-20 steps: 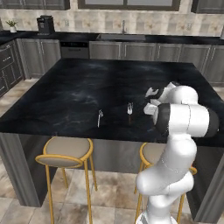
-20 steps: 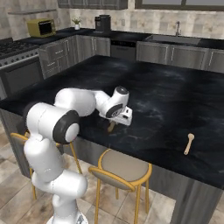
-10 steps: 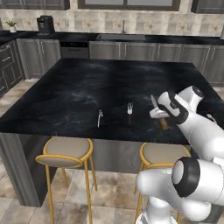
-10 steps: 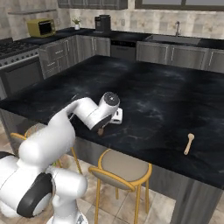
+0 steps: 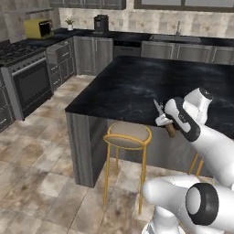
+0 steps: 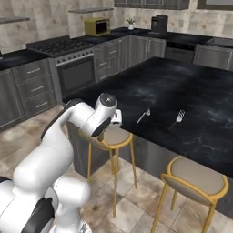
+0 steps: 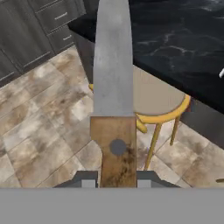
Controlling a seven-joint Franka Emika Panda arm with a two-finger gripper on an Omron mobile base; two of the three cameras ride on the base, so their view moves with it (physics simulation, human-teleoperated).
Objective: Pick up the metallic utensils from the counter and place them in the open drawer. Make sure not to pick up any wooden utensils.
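Note:
My gripper [image 5: 165, 122] is shut on a knife with a silver blade [image 5: 158, 107] and a brown handle, held in the air just off the front edge of the black counter [image 5: 137, 87]. In the hand view the knife blade [image 7: 112, 57] points up the frame over the floor, and its handle [image 7: 117, 148] sits between my fingertips [image 7: 87, 181]. From the right base view the gripper [image 6: 116, 118] hangs at the counter's [image 6: 195, 86] corner. Two silver utensils [image 6: 144, 115] [image 6: 180, 116] lie on the counter near that edge. The open drawer and the wooden utensils are out of view.
A yellow-legged stool [image 5: 129, 135] stands right below the gripper, and a second stool [image 6: 198, 177] further right. Grey cabinets and a stove [image 5: 23, 59] line the left wall, with tiled floor between them and the counter.
The whole picture has shifted: the base has turned left, so the stove wall is in view. The arm has swung the knife from over the counter out past its front edge.

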